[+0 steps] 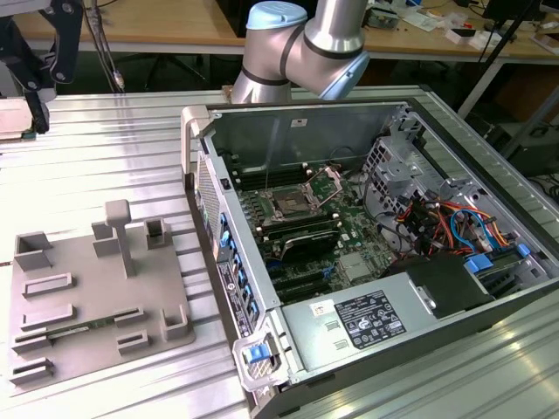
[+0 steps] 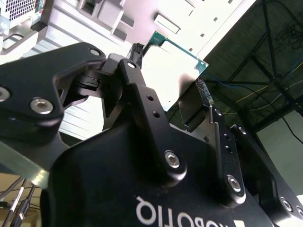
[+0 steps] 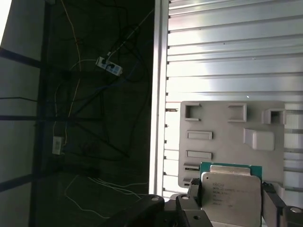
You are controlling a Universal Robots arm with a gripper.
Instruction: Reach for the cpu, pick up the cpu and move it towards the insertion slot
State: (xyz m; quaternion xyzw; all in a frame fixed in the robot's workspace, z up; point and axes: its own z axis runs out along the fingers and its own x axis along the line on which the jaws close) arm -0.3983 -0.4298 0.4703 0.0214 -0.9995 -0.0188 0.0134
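My gripper (image 3: 232,202) is shut on the cpu (image 3: 230,191), a flat square chip with a silvery top and green rim, clamped by its edges between the two black fingers (image 3: 194,196). In the second wrist view the cpu (image 2: 176,59) shows bright between the same fingers (image 2: 137,71). The exterior view puts the gripper (image 1: 35,109) at its far left, high above the table, with the pale cpu (image 1: 13,118) at the frame's edge. The insertion slot (image 1: 288,207) is a square socket with a silver frame on the motherboard inside the open computer case, well off toward the exterior view's right.
A grey plastic tray (image 1: 87,297) with rectangular recesses and upright blocks lies on the ribbed metal table, below the held chip; it is also in the first wrist view (image 3: 222,137). The open computer case (image 1: 367,244) holds cables, memory slots and a drive cage. The table edge (image 3: 158,94) drops to a dark floor.
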